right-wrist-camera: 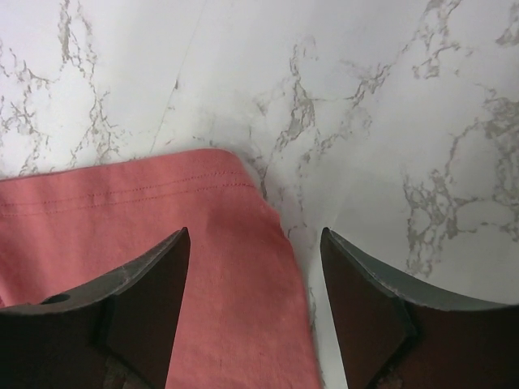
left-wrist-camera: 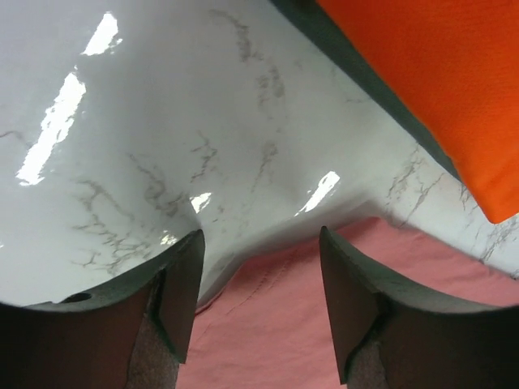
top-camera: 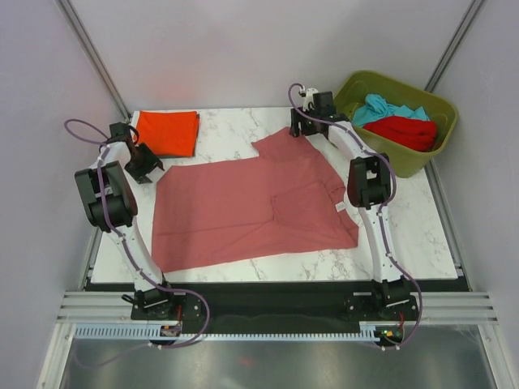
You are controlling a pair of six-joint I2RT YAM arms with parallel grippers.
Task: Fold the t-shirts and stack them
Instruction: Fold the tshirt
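Observation:
A dusty pink t-shirt (top-camera: 251, 207) lies spread flat across the middle of the marble table. My left gripper (top-camera: 148, 168) hovers at its back left corner; in the left wrist view the left gripper (left-wrist-camera: 261, 235) is open over the pink cloth (left-wrist-camera: 276, 324), holding nothing. My right gripper (top-camera: 298, 128) is at the shirt's back sleeve; in the right wrist view it (right-wrist-camera: 255, 235) stands open astride the hemmed pink corner (right-wrist-camera: 122, 211). A folded orange-red t-shirt (top-camera: 168, 131) lies at the back left, also visible in the left wrist view (left-wrist-camera: 438, 81).
An olive-green bin (top-camera: 422, 158) stands on the table's back right corner, holding a teal shirt (top-camera: 388, 108) and a red shirt (top-camera: 405, 131). Bare marble (right-wrist-camera: 389, 121) shows round the pink sleeve. Walls close in on both sides.

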